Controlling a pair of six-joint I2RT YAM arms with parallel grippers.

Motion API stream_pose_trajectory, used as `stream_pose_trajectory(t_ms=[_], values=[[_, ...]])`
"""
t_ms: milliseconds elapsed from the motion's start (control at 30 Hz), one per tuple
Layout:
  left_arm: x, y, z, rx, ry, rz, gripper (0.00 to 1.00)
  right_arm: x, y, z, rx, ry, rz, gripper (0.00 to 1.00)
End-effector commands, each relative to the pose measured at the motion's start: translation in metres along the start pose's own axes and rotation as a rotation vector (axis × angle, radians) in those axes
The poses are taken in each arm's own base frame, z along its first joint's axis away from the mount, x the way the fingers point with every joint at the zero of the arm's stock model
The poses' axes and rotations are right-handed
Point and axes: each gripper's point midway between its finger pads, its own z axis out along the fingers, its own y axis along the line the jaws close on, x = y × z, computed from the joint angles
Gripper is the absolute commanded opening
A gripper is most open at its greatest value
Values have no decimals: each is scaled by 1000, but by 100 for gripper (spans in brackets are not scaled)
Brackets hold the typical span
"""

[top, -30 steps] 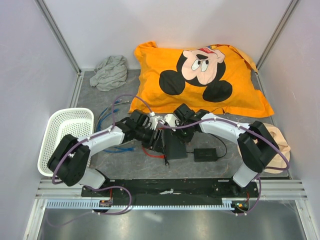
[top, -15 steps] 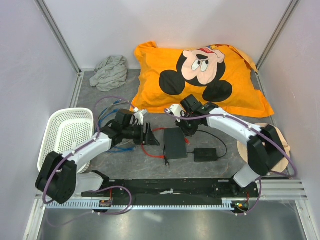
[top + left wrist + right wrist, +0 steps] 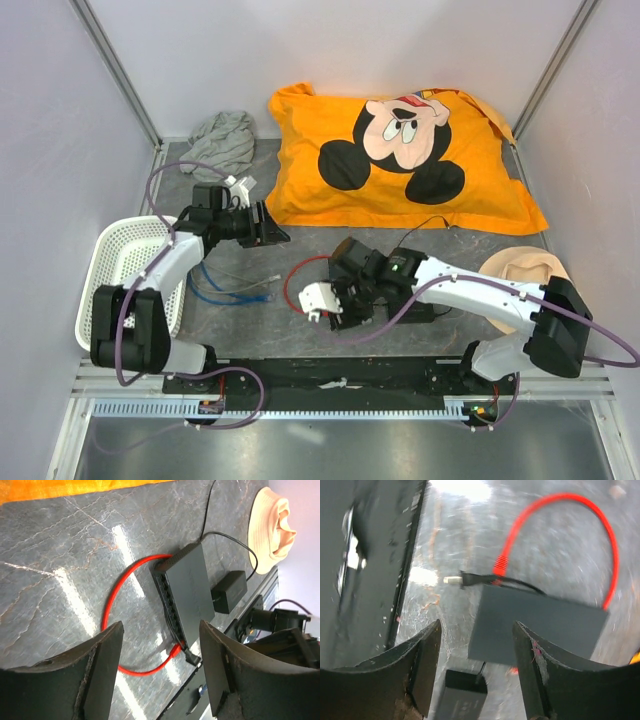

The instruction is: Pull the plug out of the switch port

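Above the switch (image 3: 535,627), the right gripper (image 3: 477,630) (like the left gripper (image 3: 161,630)) has its jaws spread, holding nothing.

- The left arm (image 3: 170,262) reaches up from its base, its wrist turned to the right.
- The left gripper (image 3: 160,667) has its jaws spread wide and empty.
- The right arm (image 3: 470,290) folds across leftward, its wrist tipped down.
- The right gripper (image 3: 475,675) has its jaws parted, gripping nothing.
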Motion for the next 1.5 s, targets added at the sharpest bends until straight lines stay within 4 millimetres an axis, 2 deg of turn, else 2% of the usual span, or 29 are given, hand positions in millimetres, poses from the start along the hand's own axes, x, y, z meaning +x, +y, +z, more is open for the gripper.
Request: stream_pose_trajectory(t_ms=[0,67,233,333,400,633,800,833,900,933,1000,1033,1133,1167,1200,1233,1300,1333,1367,1400,1433,1467], values=[[-2,0,-30,-4,-50,115,70,1,9,20,-21,36,-331,66],[2,6,-38,-27,-66,111,71,2,17,27,-29,52,-423,65],[-1,-1,-55,-28,-139,139,73,10,24,48,-27,84,-562,62],[2,-1,-58,-30,-155,139,74,12,21,59,-10,101,-674,62],[-3,7,-66,-54,-186,117,75,15,17,67,-8,118,-727,62],[2,10,-67,-56,-197,111,76,11,7,91,28,139,-791,61],[0,13,-68,-67,-208,109,76,-7,-3,94,89,95,-702,56],[0,13,-68,-68,-206,107,76,-15,-11,95,128,77,-679,55],[-1,15,-67,-72,-205,101,76,-27,-32,90,255,63,-544,43],[-2,15,-67,-70,-203,100,76,-46,-55,84,357,23,-490,37],[-3,16,-66,-70,-197,93,75,-58,-88,67,446,-26,-329,34],[-4,15,-65,-63,-193,91,75,-81,-110,49,507,-81,-290,33],[-3,17,-61,-47,-177,75,75,-91,-162,12,664,-96,-169,31],[0,18,-59,-41,-168,67,75,-82,-178,3,723,-57,-130,31],[1,16,-58,-27,-163,67,74,-75,-189,0,767,-24,-94,32],[0,14,-59,-15,-167,75,74,-59,-203,-4,841,42,-19,42],[2,1,-61,42,-169,101,73,-30,-214,-2,861,129,68,52],[2,-4,-62,58,-170,113,73,-9,-205,9,801,201,136,60],[2,-8,-62,72,-174,125,74,0,-201,12,775,218,170,63],[2,-14,-63,90,-176,144,74,5,-195,13,748,211,199,69],[6,-24,-61,131,-154,169,74,8,-183,9,719,198,213,80],[5,-28,-61,145,-152,191,74,5,-174,9,681,168,221,82]])
